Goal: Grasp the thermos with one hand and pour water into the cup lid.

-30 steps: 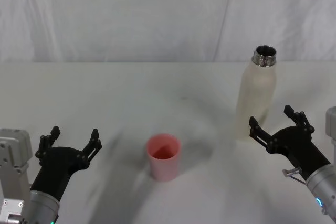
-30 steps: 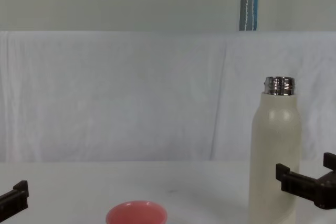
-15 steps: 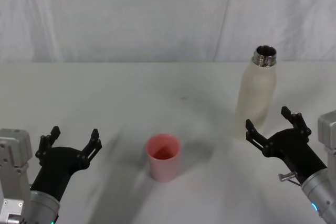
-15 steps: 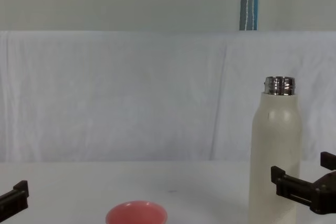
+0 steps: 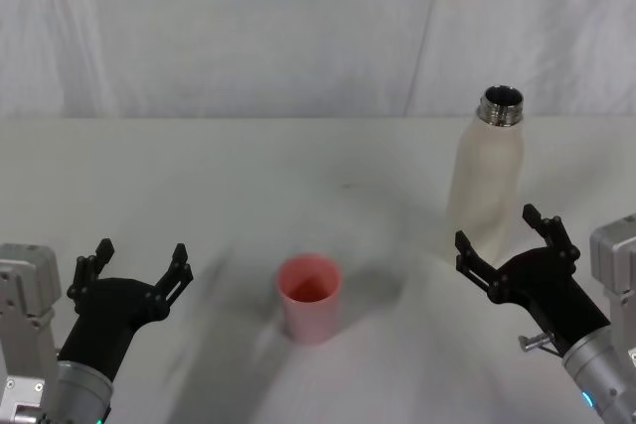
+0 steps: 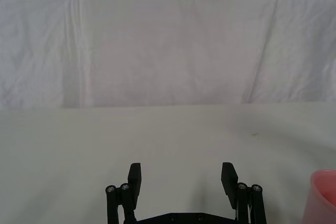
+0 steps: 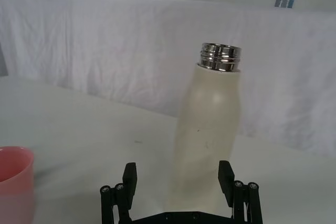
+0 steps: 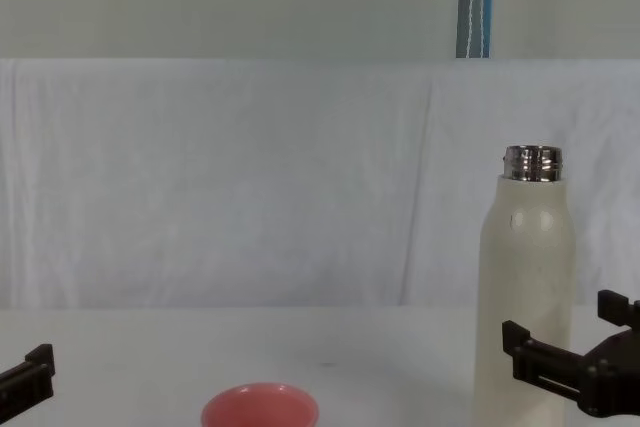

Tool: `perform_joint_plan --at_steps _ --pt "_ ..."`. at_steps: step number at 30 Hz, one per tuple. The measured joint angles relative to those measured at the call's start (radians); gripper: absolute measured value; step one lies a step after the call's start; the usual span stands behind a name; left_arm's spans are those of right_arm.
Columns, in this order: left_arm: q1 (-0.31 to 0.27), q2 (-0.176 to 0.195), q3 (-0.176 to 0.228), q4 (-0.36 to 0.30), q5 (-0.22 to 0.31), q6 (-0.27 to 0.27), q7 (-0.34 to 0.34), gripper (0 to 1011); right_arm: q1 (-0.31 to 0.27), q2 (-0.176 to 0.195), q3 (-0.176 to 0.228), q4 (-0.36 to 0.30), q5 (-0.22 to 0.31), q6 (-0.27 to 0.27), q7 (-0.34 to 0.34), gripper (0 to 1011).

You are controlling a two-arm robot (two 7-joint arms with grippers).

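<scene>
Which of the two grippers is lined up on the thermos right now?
The right gripper: open, its fingers frame the base of the cream thermos without touching it. The left gripper, also open, sits at the near left, away from the pink cup lid.

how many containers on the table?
2. The thermos stands upright, uncapped, far right, just ahead of the open right gripper. The cup lid sits near centre, closer to the robot.

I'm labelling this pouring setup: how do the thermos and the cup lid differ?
The thermos is tall and cream-white, while the cup lid is short and salmon-pink. The thermos narrows to a shiny steel neck; the cup lid has a wide plain rim. The thermos stands just beyond the open right hand; the cup lid stands apart from both hands. Both are upright and uncovered.
</scene>
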Motion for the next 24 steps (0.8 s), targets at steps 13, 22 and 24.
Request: perform_joint_plan --at_steps 13,22,24 --pt "0.000 0.000 0.000 0.000 0.000 0.000 0.000 1001 -0.011 0.018 -0.004 -0.004 0.019 -0.011 0.044 1000" --pt "0.000 0.000 0.000 0.000 0.000 0.000 0.000 1001 -0.013 0.028 -0.006 -0.005 0.043 -0.012 0.062 1000" --pt "0.000 0.000 0.000 0.000 0.000 0.000 0.000 1001 -0.013 0.029 -0.006 -0.005 0.050 -0.012 0.066 1000"
